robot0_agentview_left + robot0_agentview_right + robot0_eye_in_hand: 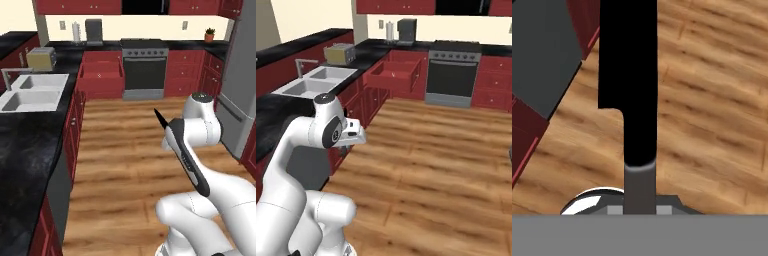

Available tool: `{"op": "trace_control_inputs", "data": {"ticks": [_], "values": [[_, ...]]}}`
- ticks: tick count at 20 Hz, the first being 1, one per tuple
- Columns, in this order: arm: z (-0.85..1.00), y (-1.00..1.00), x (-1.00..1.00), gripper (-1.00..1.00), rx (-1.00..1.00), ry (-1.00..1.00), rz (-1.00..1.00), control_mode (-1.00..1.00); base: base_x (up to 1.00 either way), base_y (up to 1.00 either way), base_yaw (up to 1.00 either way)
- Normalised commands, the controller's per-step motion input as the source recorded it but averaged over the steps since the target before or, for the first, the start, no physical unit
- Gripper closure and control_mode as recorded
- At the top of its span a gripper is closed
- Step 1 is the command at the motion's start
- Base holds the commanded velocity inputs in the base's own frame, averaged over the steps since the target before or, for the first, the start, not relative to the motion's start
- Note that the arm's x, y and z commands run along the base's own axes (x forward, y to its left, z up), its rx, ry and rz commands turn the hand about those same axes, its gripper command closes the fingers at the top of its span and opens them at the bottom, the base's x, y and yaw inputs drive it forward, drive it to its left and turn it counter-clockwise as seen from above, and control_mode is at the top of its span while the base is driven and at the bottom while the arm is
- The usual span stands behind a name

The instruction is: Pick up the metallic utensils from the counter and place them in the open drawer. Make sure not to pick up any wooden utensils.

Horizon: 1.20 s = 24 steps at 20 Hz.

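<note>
Black knife [628, 75] tip cut off

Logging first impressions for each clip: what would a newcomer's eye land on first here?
The white arm, folded over the wooden floor, carries a black knife whose tip juts up beside its wrist in the left base view. Across the room, the open drawer stands pulled out beside the oven. A white sink breaks the black counter at left.

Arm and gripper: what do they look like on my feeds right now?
The arm is glossy white with rounded, bulbous links, dark grey joint caps and a black strip along one link. The gripper has small pale grey finger tips. No cables are visible.
</note>
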Motion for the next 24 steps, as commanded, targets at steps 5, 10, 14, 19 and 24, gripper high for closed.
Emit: {"op": "trace_control_inputs", "data": {"ticks": [5, 10, 14, 19, 24], "values": [[0.00, 0.00, 0.00, 1.00, 0.00, 0.00, 0.00, 1.00, 1.00, -0.13, 0.20], [0.00, 0.00, 0.00, 1.00, 0.00, 0.00, 0.00, 1.00, 1.00, -0.05, 0.14], [0.00, 0.00, 0.00, 1.00, 0.00, 0.00, 0.00, 1.00, 1.00, 0.00, 0.12], [0.00, 0.00, 0.00, 1.00, 0.00, 0.00, 0.00, 1.00, 1.00, 0.00, 0.12], [0.00, 0.00, 0.00, 1.00, 0.00, 0.00, 0.00, 1.00, 1.00, -0.06, 0.08]]}}
